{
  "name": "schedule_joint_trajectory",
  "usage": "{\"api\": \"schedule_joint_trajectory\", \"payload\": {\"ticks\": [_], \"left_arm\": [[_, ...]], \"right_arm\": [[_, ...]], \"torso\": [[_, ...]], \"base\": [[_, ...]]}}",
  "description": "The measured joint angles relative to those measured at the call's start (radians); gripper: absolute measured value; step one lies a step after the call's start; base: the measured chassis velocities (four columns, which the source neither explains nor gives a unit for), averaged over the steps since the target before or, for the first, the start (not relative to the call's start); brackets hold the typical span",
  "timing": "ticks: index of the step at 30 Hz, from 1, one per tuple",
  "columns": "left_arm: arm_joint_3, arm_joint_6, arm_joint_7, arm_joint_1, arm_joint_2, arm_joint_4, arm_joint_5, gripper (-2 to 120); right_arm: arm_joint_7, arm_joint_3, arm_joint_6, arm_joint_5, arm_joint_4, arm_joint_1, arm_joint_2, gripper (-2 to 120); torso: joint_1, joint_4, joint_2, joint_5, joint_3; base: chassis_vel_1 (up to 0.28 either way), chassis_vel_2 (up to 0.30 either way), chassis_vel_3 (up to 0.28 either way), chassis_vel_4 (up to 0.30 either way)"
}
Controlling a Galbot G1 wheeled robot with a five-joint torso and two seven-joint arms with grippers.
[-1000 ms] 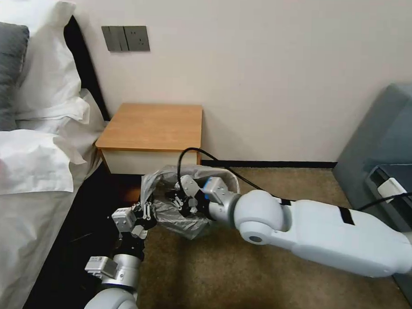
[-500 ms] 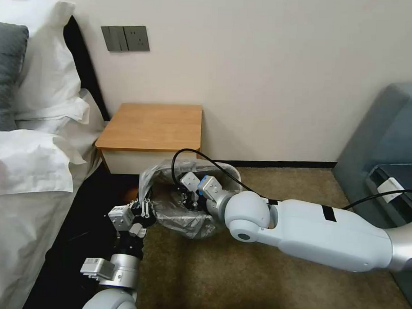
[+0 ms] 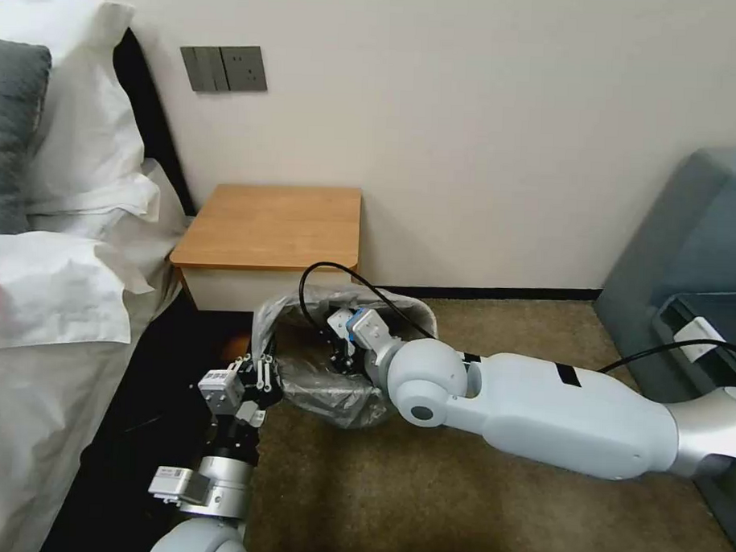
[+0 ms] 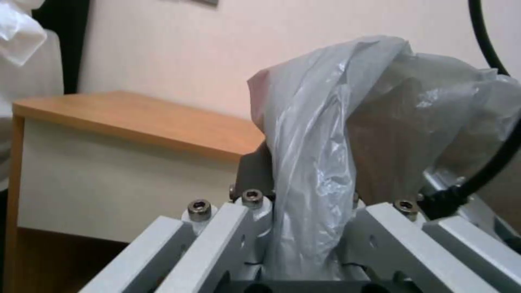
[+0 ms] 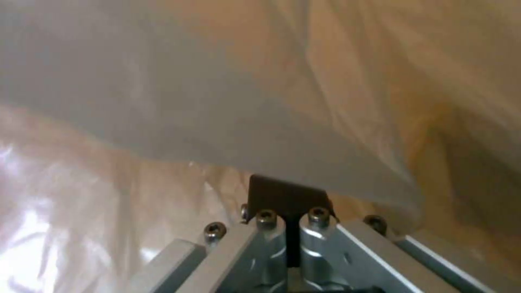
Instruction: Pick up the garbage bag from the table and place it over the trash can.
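The garbage bag (image 3: 320, 387) is translucent grey; the counter (image 3: 273, 224) orange-brown with a white front; the carpet (image 3: 472, 513) brownish-olive.

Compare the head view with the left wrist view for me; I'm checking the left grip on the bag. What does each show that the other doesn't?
Head view: the right gripper reaching down into the bag over the can, the left gripper at the bag's near-left side. Left wrist view: bag film pinched between shut fingers. Both: bag, table, wall.
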State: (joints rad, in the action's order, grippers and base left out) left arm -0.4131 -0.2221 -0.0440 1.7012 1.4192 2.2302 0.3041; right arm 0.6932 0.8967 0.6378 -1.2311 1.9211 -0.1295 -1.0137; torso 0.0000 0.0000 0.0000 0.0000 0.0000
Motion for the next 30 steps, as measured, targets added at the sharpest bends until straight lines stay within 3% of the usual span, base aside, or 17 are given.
{"api": "schedule_joint_trajectory", "payload": {"ticks": [12,27,30], "left_arm": [[-0.003,0.003,-0.002,0.000,0.004,0.003,0.000,8],[-0.016,0.062,-0.073,-0.031,0.000,-0.041,0.117,8],[-0.014,0.107,-0.126,-0.033,-0.001,-0.042,0.174,8]], "right_arm": [[0.092,-0.048,-0.033,-0.110,0.023,-0.030,-0.010,0],[0.291,-0.115,-0.089,-0.347,0.294,-0.017,0.016,0],[0.256,-0.218,-0.149,-0.363,0.443,-0.053,0.097,0]], "torso": [[0.000,0.0000,0.000,0.0001,0.000],[0.000,0.0003,0.000,0.0001,0.000],[0.000,0.0003,0.000,0.0000,0.000]], "base": [[0.000,0.000,0.000,0.000],[0.000,0.000,0.000,0.000],[0.000,0.000,0.000,0.000]]}}
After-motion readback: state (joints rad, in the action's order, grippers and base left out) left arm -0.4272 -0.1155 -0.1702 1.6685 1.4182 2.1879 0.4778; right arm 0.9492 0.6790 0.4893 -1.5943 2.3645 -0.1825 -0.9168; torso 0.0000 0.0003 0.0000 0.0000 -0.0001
